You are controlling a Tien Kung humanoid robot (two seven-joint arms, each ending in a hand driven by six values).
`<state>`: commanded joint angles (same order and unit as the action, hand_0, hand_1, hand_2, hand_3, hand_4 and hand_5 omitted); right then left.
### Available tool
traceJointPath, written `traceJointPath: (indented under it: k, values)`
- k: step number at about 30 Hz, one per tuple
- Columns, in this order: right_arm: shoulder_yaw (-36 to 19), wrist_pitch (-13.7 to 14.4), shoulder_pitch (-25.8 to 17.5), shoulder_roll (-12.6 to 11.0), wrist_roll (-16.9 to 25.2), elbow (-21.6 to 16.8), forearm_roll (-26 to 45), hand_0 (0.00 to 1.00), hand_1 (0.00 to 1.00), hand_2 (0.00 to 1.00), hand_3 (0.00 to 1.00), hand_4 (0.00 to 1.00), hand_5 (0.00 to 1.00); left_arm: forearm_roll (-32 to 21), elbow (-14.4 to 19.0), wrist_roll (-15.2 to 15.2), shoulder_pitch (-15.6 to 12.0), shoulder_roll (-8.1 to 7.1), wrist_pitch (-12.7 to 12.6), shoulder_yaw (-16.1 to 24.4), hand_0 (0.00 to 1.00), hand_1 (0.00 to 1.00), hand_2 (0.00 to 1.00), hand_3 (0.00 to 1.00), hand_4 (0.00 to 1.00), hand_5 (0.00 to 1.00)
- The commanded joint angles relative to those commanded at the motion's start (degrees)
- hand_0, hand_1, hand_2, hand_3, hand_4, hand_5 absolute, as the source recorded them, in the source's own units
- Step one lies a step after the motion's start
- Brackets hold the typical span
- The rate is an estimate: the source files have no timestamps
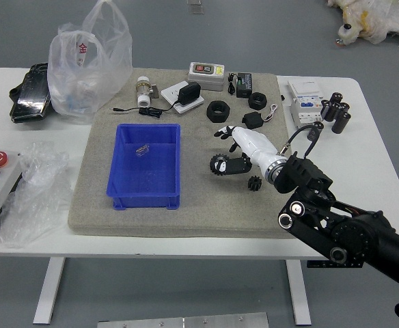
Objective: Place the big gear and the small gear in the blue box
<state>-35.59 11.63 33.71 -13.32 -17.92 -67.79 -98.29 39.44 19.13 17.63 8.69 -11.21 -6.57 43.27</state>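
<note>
On bench (367, 174): button box (5, 181) at nine o'clock, plastic bag (87, 72) at ten, black adapter (189, 93) at twelve, black cylinders (341, 121) at two.

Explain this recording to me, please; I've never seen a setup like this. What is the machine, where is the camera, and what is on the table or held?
The black arm at lower right belongs to a humanoid robot and ends in a five-fingered robot hand, its right; the left one is out of view. The camera sits high on the robot's side, looking forward and down.

On the white table lies a grey mat. It bears an open blue plastic box, a big dark toothed gear and a smaller black gear. Farther back are two thick black rings.

The thumb overlaps the big gear, but I cannot tell whether it touches. Nothing appears gripped, and neither gear is in the box.
</note>
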Motion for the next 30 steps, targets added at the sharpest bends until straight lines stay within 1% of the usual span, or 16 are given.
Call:
traceJointPath:
  k: [1,2,5,7,8,12,14,19,20,25,26,30]
  values:
    - [0.0,0.0,-0.2,0.1,0.0,0.4,0.1,0.355,0.622,0.819,0.850,0.896,0.373,0.1,0.1,0.7,-0.1,0.12,0.0,0.4,0.661,0.638,0.623,0.719,0.679,0.363]
    - [-0.1,-0.1,-0.5,0.1,0.0,0.9,0.3,0.370,0.657,0.840,0.876,0.936,0.402,0.3,0.2,1.3,-0.3,0.34,0.2,0.8,0.676,0.674,0.673,0.787,0.680,0.363]
    - [-0.2,-0.1,-1.1,0.3,0.0,1.8,0.5,0.370,0.657,0.840,0.876,0.936,0.402,0.5,0.2,1.5,-0.5,0.93,0.3,1.1,0.676,0.674,0.673,0.787,0.680,0.363]
    - [-0.1,-0.2,-1.1,0.3,0.0,2.4,0.6,0.370,0.657,0.840,0.876,0.936,0.402,0.6,-0.1,-0.3,-0.3,1.29,0.3,0.3,0.676,0.674,0.673,0.787,0.680,0.363]
    - [0.0,-0.3,-0.9,0.4,0.0,2.6,0.5,0.384,0.673,0.867,0.902,0.975,0.447,0.7,-0.2,-1.4,-0.1,1.37,0.1,-0.2,0.655,0.637,0.636,0.736,0.686,0.372]
    - [0.7,-0.8,0.2,1.3,-0.2,4.0,0.1,0.384,0.673,0.867,0.902,0.975,0.447,1.7,-0.9,-5.4,0.4,1.25,-0.5,-1.5,0.655,0.637,0.636,0.736,0.686,0.372]
    - [1.1,-1.0,1.0,1.8,-0.4,4.8,-0.3,0.386,0.675,0.856,0.909,0.981,0.449,1.7,-1.1,-6.6,0.6,1.09,-0.5,-2.3,0.653,0.631,0.621,0.718,0.686,0.369]
    - [3.1,-0.5,2.7,2.6,-1.0,6.0,-0.5,0.386,0.675,0.856,0.909,0.981,0.449,0.3,-1.4,-8.5,0.8,0.92,0.1,-4.9,0.653,0.631,0.621,0.718,0.686,0.369]
    - [3.6,-0.3,2.8,2.6,-1.1,6.2,-0.5,0.372,0.662,0.808,0.892,0.915,0.348,-0.1,-1.5,-8.7,0.8,0.93,0.3,-5.4,0.652,0.627,0.613,0.703,0.686,0.373]
    - [5.9,0.0,3.1,2.7,-2.3,6.5,-0.3,0.372,0.662,0.808,0.892,0.915,0.348,-2.8,-1.8,-10.2,0.9,1.05,0.8,-8.5,0.652,0.627,0.613,0.703,0.686,0.373]
    - [6.3,0.1,3.2,2.7,-2.6,6.6,-0.3,0.363,0.625,0.677,0.838,0.785,0.165,-3.3,-1.8,-10.6,0.9,1.05,0.8,-9.2,0.653,0.630,0.611,0.696,0.684,0.371]
    - [7.9,0.4,3.5,2.6,-3.4,6.6,-0.6,0.363,0.625,0.677,0.838,0.785,0.165,-5.2,-2.0,-11.7,1.0,0.98,0.9,-11.2,0.653,0.630,0.611,0.696,0.684,0.371]
